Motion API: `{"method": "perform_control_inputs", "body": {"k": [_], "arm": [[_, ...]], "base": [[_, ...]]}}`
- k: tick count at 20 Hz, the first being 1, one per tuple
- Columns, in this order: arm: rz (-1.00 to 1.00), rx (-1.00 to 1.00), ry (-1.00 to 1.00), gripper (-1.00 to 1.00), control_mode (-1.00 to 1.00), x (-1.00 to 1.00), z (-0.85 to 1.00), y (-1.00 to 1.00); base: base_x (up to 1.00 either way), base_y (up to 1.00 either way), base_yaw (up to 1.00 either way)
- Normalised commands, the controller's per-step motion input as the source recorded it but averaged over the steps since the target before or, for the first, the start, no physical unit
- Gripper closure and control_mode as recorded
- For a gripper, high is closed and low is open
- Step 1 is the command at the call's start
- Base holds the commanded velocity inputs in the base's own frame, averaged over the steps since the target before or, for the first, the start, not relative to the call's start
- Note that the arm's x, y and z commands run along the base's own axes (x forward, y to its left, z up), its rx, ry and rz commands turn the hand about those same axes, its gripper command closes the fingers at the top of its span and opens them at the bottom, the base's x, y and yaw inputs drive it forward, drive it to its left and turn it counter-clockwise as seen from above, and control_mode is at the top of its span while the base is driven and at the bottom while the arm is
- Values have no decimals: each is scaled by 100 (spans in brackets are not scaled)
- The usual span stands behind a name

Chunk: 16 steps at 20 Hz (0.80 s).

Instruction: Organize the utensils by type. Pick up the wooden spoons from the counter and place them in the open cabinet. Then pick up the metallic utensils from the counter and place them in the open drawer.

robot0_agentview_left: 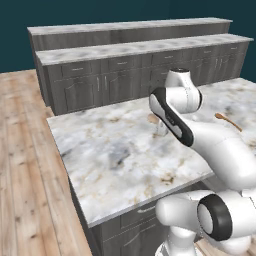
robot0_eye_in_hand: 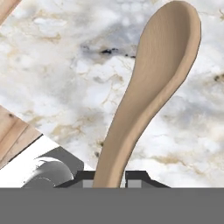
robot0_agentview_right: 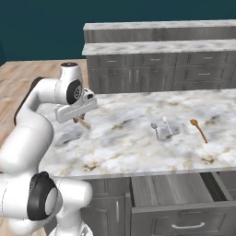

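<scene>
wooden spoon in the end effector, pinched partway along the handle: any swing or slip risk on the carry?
The wooden spoon looks like rigid one-piece wood, so probably no flex. The end effector pinches the narrow handle partway along while the wide bowl sticks far out, so it may pivot. The smooth finish could slip a little.

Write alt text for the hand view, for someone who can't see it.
A light wooden spoon rises from between the end effector fingertips, clamped by its handle, bowl farthest from the camera. Behind it lies the white-grey marble counter, with wooden floor at the left edge.
</scene>
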Motion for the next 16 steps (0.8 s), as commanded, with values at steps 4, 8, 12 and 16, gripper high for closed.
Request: {"method": "perform_control_inputs", "body": {"k": [4,8,12,16], "arm": [[0,0,0,100,-100,-63,28,4],[0,0,-1,100,-100,-60,20,0],[-3,0,-1,100,-100,-51,2,0],[-1,-1,0,100,-100,-22,0,0]], "base": [[0,0,0],[0,0,0],[0,0,0],[0,0,0]]}}
